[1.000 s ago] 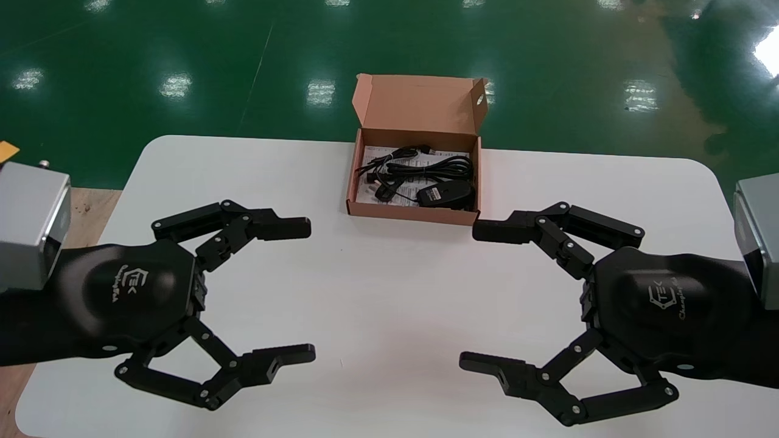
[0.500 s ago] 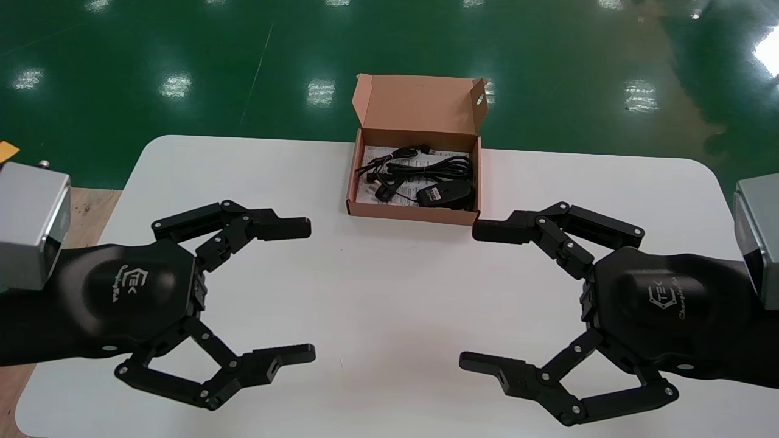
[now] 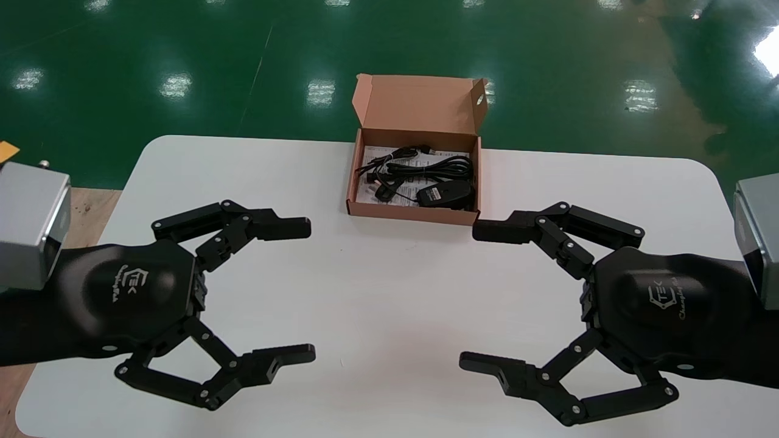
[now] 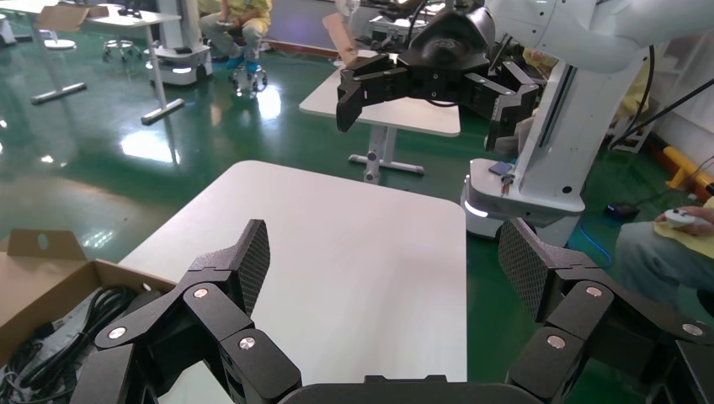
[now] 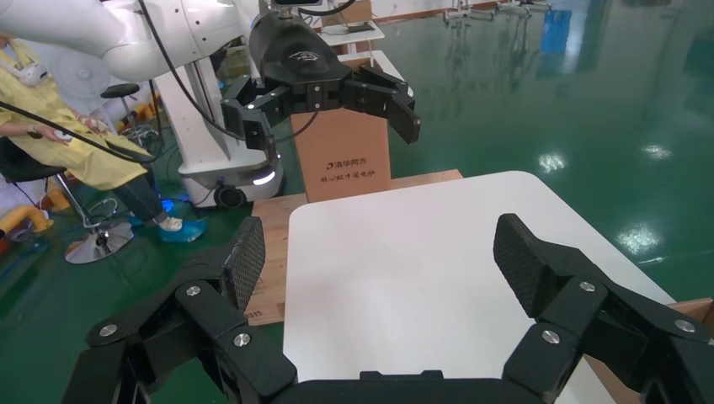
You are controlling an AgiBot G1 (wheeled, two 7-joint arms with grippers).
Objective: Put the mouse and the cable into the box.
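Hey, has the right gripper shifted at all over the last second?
No. The right gripper sits where it was, jaws wide open, its farther jaw just beside the near right corner of the brown cardboard box.

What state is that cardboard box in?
The box is open: its lid stands up at the back; the mouse and the cable lie inside. The left gripper and right gripper hover open nearby.

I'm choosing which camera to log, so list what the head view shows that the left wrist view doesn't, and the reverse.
Head view only: the mouse lying in the box beside the cable. Left wrist view only: a second table farther off on the green floor. Both: the box, the cable, the white table, and the left end effector and right end effector, both open and empty.
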